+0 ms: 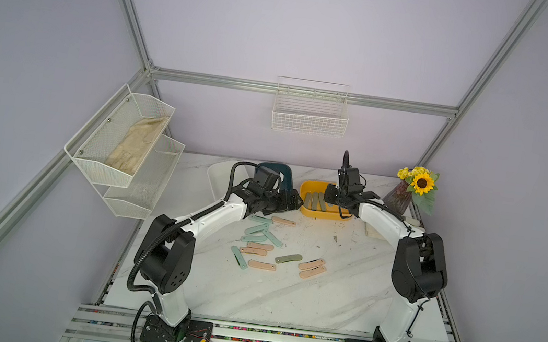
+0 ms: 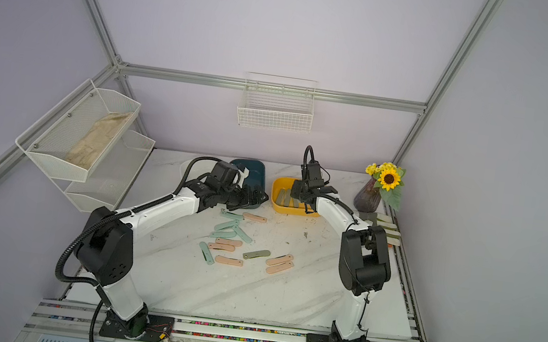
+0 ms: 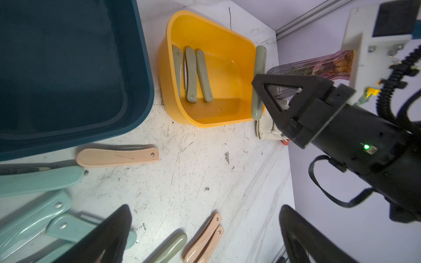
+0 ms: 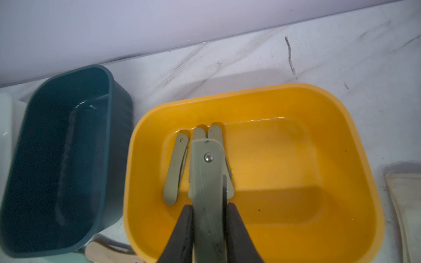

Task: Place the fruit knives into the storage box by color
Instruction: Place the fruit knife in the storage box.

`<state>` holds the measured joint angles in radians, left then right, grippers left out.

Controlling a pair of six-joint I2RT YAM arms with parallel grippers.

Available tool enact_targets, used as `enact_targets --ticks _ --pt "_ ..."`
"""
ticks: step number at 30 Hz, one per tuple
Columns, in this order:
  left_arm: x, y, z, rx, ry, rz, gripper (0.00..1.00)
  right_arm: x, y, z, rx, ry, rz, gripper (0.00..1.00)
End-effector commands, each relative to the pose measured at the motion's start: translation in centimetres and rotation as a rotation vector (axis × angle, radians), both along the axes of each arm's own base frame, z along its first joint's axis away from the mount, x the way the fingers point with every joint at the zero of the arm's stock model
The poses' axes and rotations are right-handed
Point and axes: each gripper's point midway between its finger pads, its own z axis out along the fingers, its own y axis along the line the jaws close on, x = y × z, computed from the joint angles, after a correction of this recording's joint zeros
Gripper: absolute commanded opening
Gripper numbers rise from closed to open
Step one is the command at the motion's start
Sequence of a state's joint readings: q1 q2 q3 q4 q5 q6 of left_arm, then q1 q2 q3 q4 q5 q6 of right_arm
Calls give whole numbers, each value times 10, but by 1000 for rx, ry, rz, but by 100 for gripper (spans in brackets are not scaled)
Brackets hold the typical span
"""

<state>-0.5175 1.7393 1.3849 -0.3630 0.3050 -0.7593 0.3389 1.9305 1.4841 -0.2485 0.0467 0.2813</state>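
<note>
light: soft, even, overhead | shadows: faint | glare: yellow storage box (image 4: 268, 119) floor | wrist views: near parts blurred, edges bowed

3 knives (image 3: 191, 75) lie in rt box (image 3: 227, 43), w/ loose knives (image 1: 259, 246) on table (image 1: 321, 293) before it.

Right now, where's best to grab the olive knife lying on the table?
Pinch the olive knife across its narrow middle, coming straight down. It lies flat, with bare table along both long sides, leaving room for the jaws.
</note>
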Motion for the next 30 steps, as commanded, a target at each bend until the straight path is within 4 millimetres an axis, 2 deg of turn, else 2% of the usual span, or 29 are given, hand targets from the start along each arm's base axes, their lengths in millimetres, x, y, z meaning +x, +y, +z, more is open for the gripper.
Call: enact_targets --ticks 1,9,16,26,30 --pt "16 -7 48 -44 -113 -32 100 22 -7 -1 -23 -30 -5 18" --pt "18 -4 43 -45 -97 -29 100 48 -18 -40 -49 14 -26 18" --pt "17 -3 38 -44 -85 -29 100 62 -15 -67 -51 42 -23 18" --pt "17 -2 32 -42 -70 -27 100 68 -9 -87 -42 65 -9 20" --pt "16 -2 32 -43 -65 -27 100 68 -10 -86 -36 66 -16 30"
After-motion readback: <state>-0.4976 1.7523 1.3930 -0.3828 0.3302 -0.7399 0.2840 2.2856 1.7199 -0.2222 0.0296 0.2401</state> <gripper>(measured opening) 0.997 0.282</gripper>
